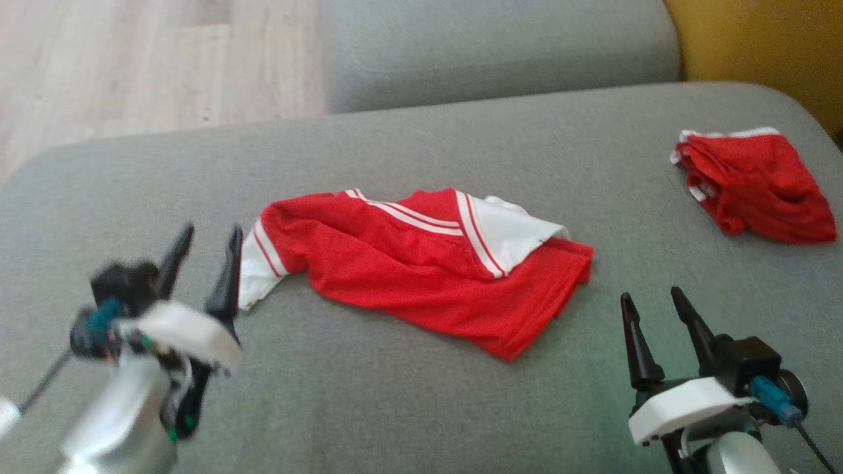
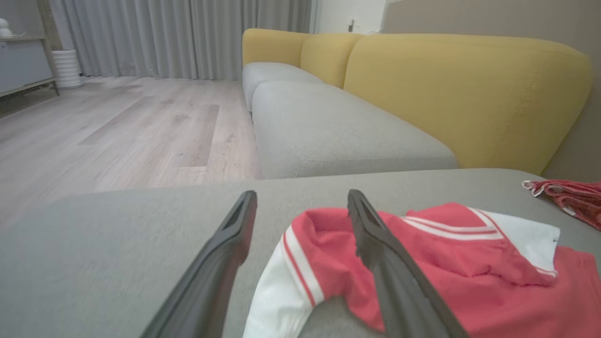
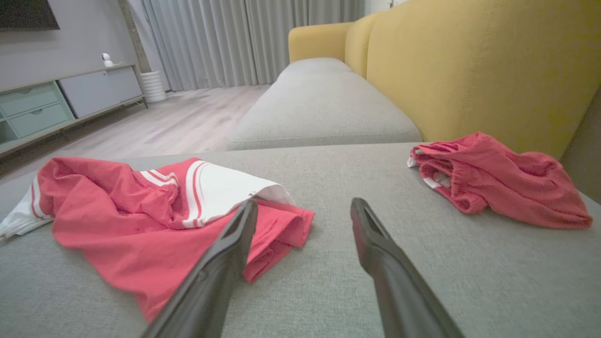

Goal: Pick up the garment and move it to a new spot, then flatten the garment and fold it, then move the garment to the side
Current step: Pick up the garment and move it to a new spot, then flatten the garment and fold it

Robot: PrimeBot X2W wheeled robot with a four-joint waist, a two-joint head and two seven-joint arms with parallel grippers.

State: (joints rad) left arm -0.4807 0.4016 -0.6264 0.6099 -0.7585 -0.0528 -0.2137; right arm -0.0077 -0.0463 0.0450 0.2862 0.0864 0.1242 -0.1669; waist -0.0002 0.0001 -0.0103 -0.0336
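A red garment (image 1: 421,263) with white stripes and white panels lies crumpled in the middle of the grey sofa seat (image 1: 408,395); it also appears as the garment (image 2: 450,263) and the garment (image 3: 141,220) in the wrist views. My left gripper (image 1: 211,247) is open just left of its white sleeve edge, holding nothing; its fingers (image 2: 225,253) straddle bare cushion and that sleeve. Down at the lower right my right gripper (image 1: 652,303) stands open, apart from the cloth, with fingers (image 3: 235,249) near the garment's right corner.
A second red bundle of cloth (image 1: 757,184) lies at the far right of the seat, also seen as the bundle (image 3: 493,178). Yellow backrests (image 3: 469,70) rise behind. Another grey cushion (image 1: 494,46) lies beyond, with wooden floor (image 1: 132,66) to the left.
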